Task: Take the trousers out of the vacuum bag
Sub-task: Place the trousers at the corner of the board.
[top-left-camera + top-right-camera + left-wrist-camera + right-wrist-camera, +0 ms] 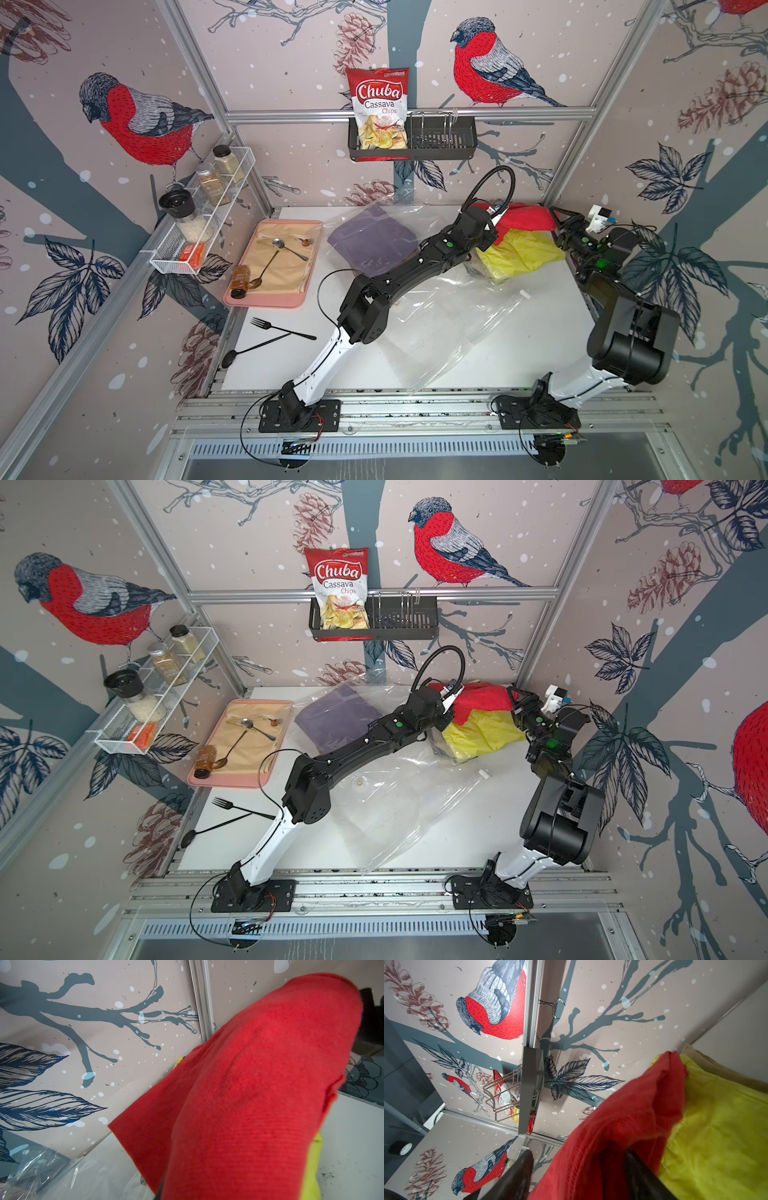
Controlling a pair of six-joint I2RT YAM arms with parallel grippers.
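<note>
Rising from the near rail (415, 409), the left arm (374, 291) stretches low and diagonally over the white surface (519, 353) toward the far right corner, its forearm almost level. The right arm (631, 332) folds sharply at the elbow by the surface's right edge and points its wrist inward at the same corner. Under the left arm the vacuum bag (449, 324) lies flat and crumpled, its clear plastic running from near the front edge to the back. Left of it lie a black fork (282, 328) and spoon (249, 351), then a pink tray (266, 300). Farther back, the purple trousers (370, 245) rest under the bag's plastic. In the far right corner the red trousers (528, 218) hang raised between the two claws, above the yellow trousers (519, 253) heaped on the surface. The left claw (498, 218) is closed nearly tight on a fold of the red cloth, which drapes over it in the wrist view. The right claw (578, 1153) stands wide apart and grips nothing, with red cloth lying loose between its jaws. On the bird-patterned back wall (291, 62) a black basket (440, 143) holds a chips packet (378, 108).
</note>
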